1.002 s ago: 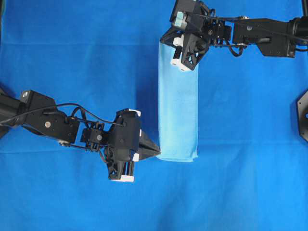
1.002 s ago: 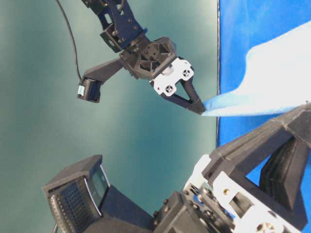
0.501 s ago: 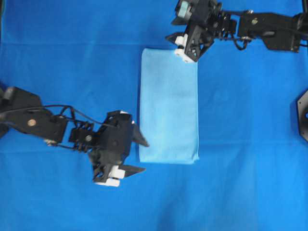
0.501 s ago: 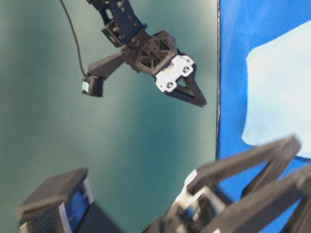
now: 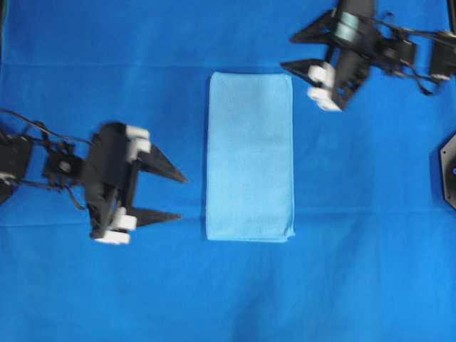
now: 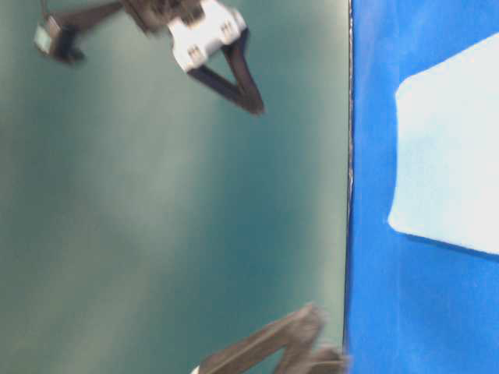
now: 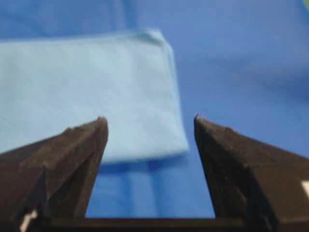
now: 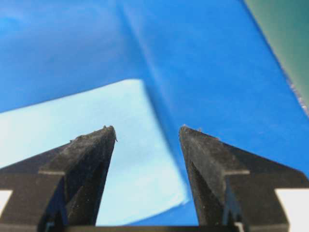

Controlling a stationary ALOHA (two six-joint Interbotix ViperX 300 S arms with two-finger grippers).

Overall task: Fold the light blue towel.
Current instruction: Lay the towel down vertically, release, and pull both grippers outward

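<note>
The light blue towel [image 5: 249,157] lies flat in the middle of the royal-blue backdrop cloth [image 5: 214,299], folded into a tall, narrow rectangle with its long sides running near to far, edges lined up neatly. Over on the left, the left gripper [image 5: 178,197] hangs well apart from the towel's left edge, jaws spread wide and holding nothing, tips pointing toward the cloth. From the left wrist view its two dark fingers [image 7: 77,154] frame the towel's corner [image 7: 87,96], clear air between them. At the far right, the right gripper [image 5: 292,51] sits just off the towel's far right corner, not touching it, jaws likewise released and empty. Its wrist view shows the towel's corner [image 8: 120,159] lying flat below the parted fingers [image 8: 89,164]. In the table-level view the right gripper [image 6: 253,89] floats against the green wall, blurred, and the towel [image 6: 452,156] rests flat on the blue cloth.
</note>
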